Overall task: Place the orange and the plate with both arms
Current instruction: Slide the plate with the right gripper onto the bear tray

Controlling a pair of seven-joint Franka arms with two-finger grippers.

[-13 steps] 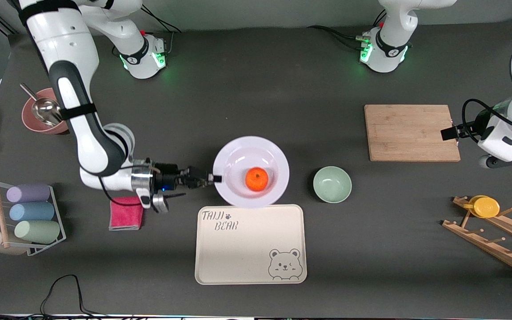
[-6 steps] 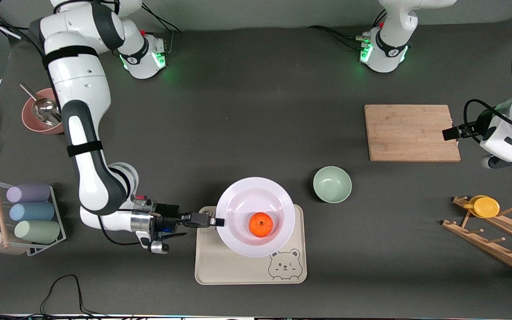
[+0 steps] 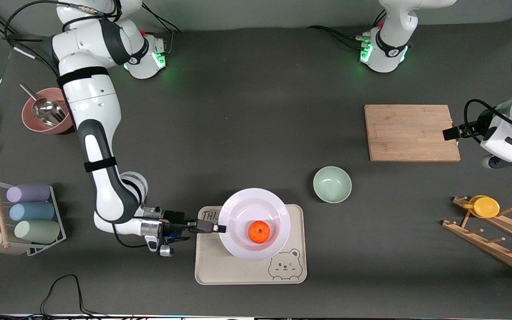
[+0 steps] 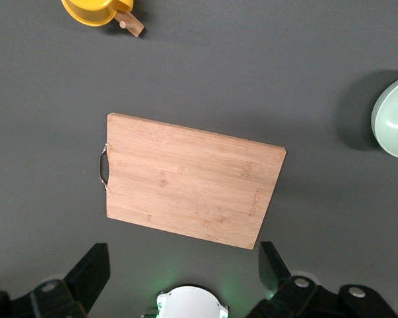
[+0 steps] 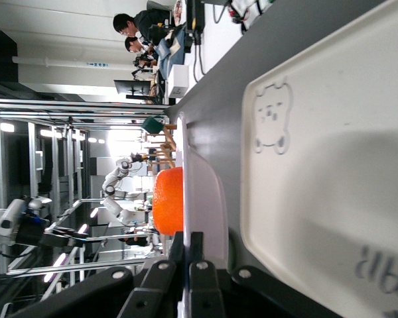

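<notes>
The white plate is over the cream bear tray, and the orange lies in it. My right gripper is shut on the plate's rim at the side toward the right arm's end of the table. In the right wrist view the fingers pinch the plate with the orange on it, a little above the tray. My left gripper is open and empty, high above the wooden cutting board, where the left arm waits.
A pale green bowl stands near the tray, toward the left arm's end. The cutting board is farther from the camera. A wooden rack with a yellow cup, a pink bowl with a scoop and a cup rack stand at the table's ends.
My right gripper has carried the plate with the orange toward the front camera, from the bare table to over the bear tray, and lowered it. The left arm has not moved.
</notes>
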